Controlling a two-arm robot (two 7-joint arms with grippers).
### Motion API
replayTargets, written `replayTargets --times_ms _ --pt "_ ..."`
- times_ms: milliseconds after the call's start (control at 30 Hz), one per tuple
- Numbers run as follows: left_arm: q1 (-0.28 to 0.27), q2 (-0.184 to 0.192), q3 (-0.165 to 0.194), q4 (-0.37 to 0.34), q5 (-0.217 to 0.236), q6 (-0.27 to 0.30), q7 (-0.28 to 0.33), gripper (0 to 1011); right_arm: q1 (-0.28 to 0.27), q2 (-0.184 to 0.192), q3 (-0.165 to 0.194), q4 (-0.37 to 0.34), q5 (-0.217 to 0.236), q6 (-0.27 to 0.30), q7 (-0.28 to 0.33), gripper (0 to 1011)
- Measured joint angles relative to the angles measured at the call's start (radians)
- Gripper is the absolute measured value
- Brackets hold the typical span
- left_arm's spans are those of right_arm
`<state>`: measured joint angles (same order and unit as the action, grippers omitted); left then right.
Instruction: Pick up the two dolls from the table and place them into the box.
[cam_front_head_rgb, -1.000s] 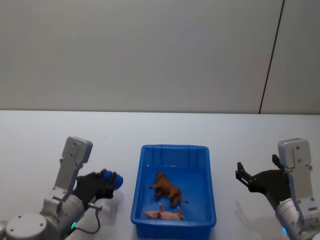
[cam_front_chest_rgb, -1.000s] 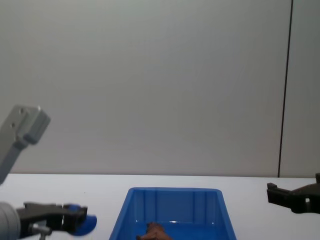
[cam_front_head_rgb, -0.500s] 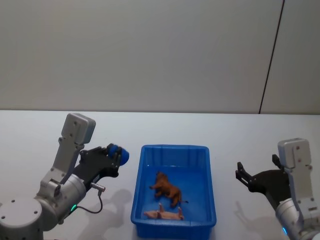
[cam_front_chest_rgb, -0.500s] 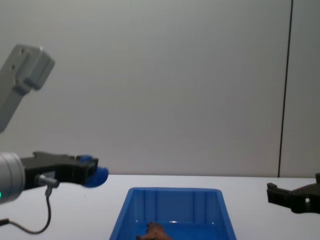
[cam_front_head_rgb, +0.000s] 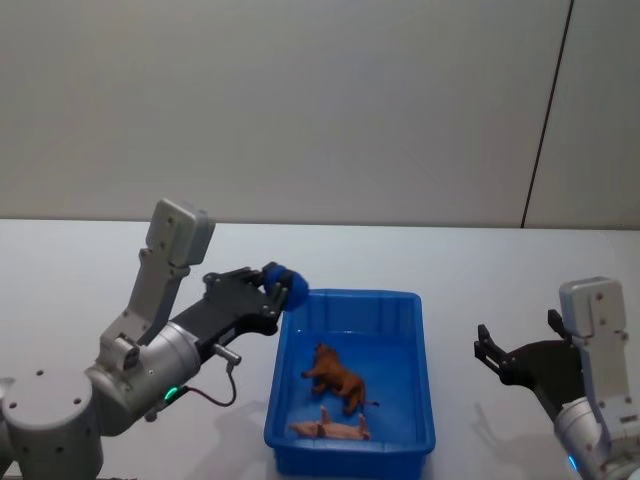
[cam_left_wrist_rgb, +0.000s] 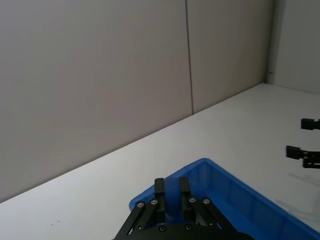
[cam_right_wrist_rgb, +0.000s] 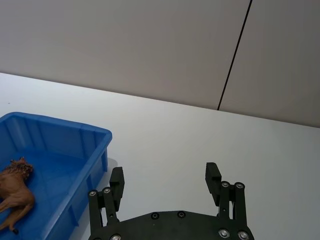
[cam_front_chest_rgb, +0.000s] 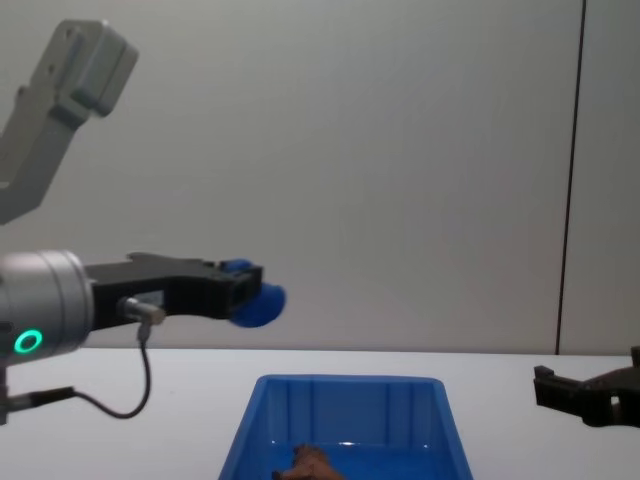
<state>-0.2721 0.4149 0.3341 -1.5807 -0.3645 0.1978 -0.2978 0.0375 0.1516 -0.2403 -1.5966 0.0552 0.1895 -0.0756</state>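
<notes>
One blue doll (cam_front_head_rgb: 289, 287) between left gripper (cam_front_head_rgb: 272, 291) fingers

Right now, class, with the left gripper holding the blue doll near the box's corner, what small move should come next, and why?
Probably carry the left gripper a little further right over the box. It is shut on the blue doll, held high above the box's far-left rim corner, so opening now might drop it on the edge. The brown doll already lies inside.

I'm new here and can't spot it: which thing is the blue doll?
Find the blue box mid-table. Above its far left corner the left gripper holds the blue doll, a round ball, in the air. The brown doll lies inside the box.
</notes>
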Motion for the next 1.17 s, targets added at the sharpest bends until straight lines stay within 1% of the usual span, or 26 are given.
replayTargets --times_ms 33,100,133,200,233,267,333,433,467,500,533,567,633,667,733,767,800,867,900,933,1000,1167 --pt "-0.008 -0.005 0.001 0.009 -0.004 -0.005 -0.024 163 0.0 0.0 0.0 0.0 0.0 0.0 0.0 1001" --pt "-0.016 -0.01 0.003 0.018 -0.007 -0.009 -0.046 194 0.0 0.0 0.0 0.0 0.0 0.0 0.0 1001" --pt "-0.025 -0.016 0.005 0.029 -0.01 -0.013 -0.067 243 0.0 0.0 0.0 0.0 0.0 0.0 0.0 1001" --pt "-0.038 -0.024 0.007 0.045 -0.013 -0.018 -0.091 276 0.0 0.0 0.0 0.0 0.0 0.0 0.0 1001" --pt "-0.048 -0.031 0.009 0.058 -0.015 -0.022 -0.109 339 0.0 0.0 0.0 0.0 0.0 0.0 0.0 1001" --pt "-0.052 -0.034 0.01 0.065 -0.016 -0.024 -0.118 339 0.0 0.0 0.0 0.0 0.0 0.0 0.0 1001" --pt "-0.065 -0.042 0.013 0.083 -0.019 -0.031 -0.144 439 0.0 0.0 0.0 0.0 0.0 0.0 0.0 1001" --pt "-0.076 -0.05 0.016 0.098 -0.021 -0.036 -0.165 498 0.0 0.0 0.0 0.0 0.0 0.0 0.0 1001" --pt "-0.082 -0.054 0.017 0.107 -0.022 -0.039 -0.177 555 0.0 0.0 0.0 0.0 0.0 0.0 0.0 1001" --pt "-0.085 -0.056 0.018 0.111 -0.023 -0.04 -0.183 578 0.0 0.0 0.0 0.0 0.0 0.0 0.0 1001" --pt "-0.09 -0.06 0.019 0.118 -0.024 -0.042 -0.193 637 0.0 0.0 0.0 0.0 0.0 0.0 0.0 1001" --pt "-0.093 -0.061 0.019 0.121 -0.024 -0.043 -0.197 637 0.0 0.0 0.0 0.0 0.0 0.0 0.0 1001" --pt "-0.097 -0.064 0.02 0.127 -0.025 -0.045 -0.206 697 0.0 0.0 0.0 0.0 0.0 0.0 0.0 1001" --pt "-0.101 -0.067 0.021 0.133 -0.026 -0.047 -0.213 754 0.0 0.0 0.0 0.0 0.0 0.0 0.0 1001" --pt "-0.106 -0.07 0.022 0.139 -0.027 -0.049 -0.222 808 0.0 0.0 0.0 0.0 0.0 0.0 0.0 1001" --pt "-0.107 -0.07 0.022 0.141 -0.028 -0.049 -0.225 832 0.0 0.0 0.0 0.0 0.0 0.0 0.0 1001" --pt "-0.109 -0.072 0.022 0.143 -0.028 -0.05 -0.228 832 0.0 0.0 0.0 0.0 0.0 0.0 0.0 1001" --pt "-0.111 -0.073 0.023 0.146 -0.028 -0.051 -0.232 923 0.0 0.0 0.0 0.0 0.0 0.0 0.0 1001" --pt "-0.113 -0.074 0.023 0.15 -0.029 -0.052 -0.237 932 0.0 0.0 0.0 0.0 0.0 0.0 0.0 1001" --pt "-0.115 -0.076 0.024 0.152 -0.029 -0.053 -0.24 968 0.0 0.0 0.0 0.0 0.0 0.0 0.0 1001" --pt "-0.117 -0.077 0.024 0.155 -0.029 -0.054 -0.243 1001 0.0 0.0 0.0 0.0 0.0 0.0 0.0 1001" --pt "-0.121 -0.08 0.025 0.161 -0.03 -0.055 -0.251 1001 0.0 0.0 0.0 0.0 0.0 0.0 0.0 1001"
